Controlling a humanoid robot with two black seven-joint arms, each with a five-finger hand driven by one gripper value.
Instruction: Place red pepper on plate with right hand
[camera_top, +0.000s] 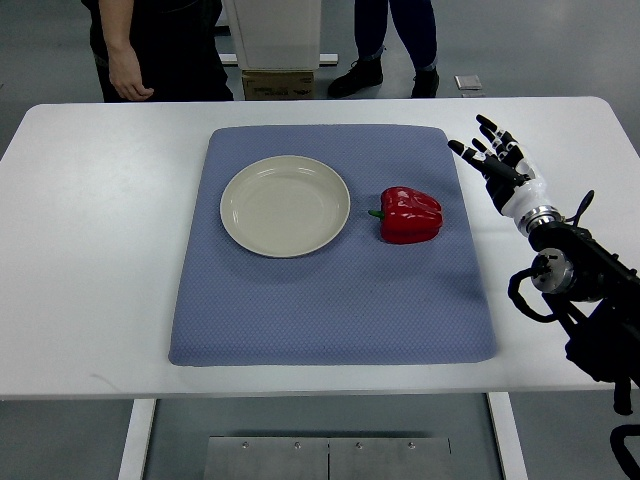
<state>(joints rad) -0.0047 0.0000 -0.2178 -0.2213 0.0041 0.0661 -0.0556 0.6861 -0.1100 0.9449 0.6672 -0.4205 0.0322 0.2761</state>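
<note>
A red pepper with a short green stem lies on its side on a blue mat, just right of a round cream plate. The plate has nothing on it. My right hand is over the mat's right edge, to the right of and slightly beyond the pepper, a short gap away. Its fingers are spread and hold nothing. Its arm comes in from the lower right. The left arm is out of view.
The mat lies on a white table. Beyond the far edge stand a person in dark clothes with a bare hand, a second person's legs and shoes, and a white stand.
</note>
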